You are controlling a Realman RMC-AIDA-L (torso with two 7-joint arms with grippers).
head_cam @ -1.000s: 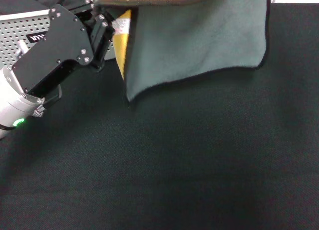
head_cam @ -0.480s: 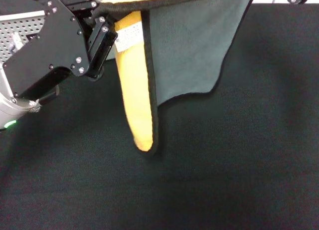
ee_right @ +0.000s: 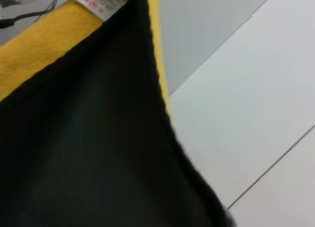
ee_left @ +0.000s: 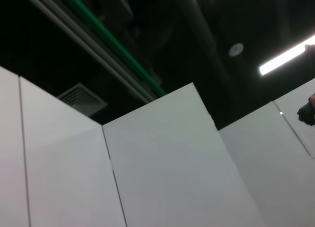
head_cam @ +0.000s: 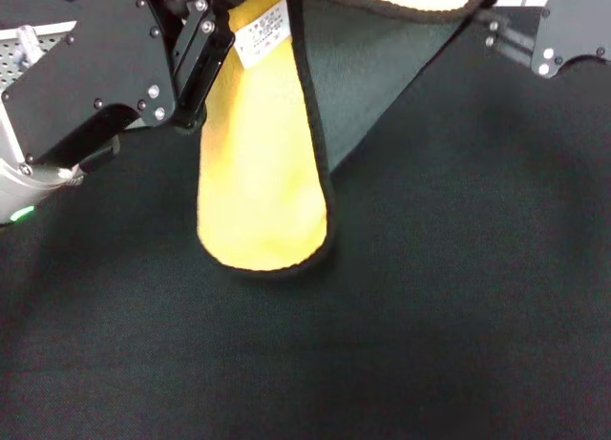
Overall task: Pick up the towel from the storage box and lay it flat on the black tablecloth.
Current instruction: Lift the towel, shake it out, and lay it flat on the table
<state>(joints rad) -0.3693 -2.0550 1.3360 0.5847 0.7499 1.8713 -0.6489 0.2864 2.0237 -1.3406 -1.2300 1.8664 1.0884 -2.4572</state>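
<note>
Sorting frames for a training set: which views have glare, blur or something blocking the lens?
Head view: evenly lit, the towel hanging over the black tablecloth, left gripper at its label. Left wrist view: tilted up at the ceiling, a light strip glaring, no workspace. Right wrist view: close dark towel fills most of the picture, soft and blurred.

The towel [head_cam: 277,144] has turned and swung nearer in the head view — where mostly its grey-green face hung a second ago, a broad yellow fold now hangs in front, its white label [head_cam: 262,30] raised. The left claw [head_cam: 196,53] has lifted with the towel's edge. The right claw [head_cam: 520,30] has come into view — at the far corner.
</note>
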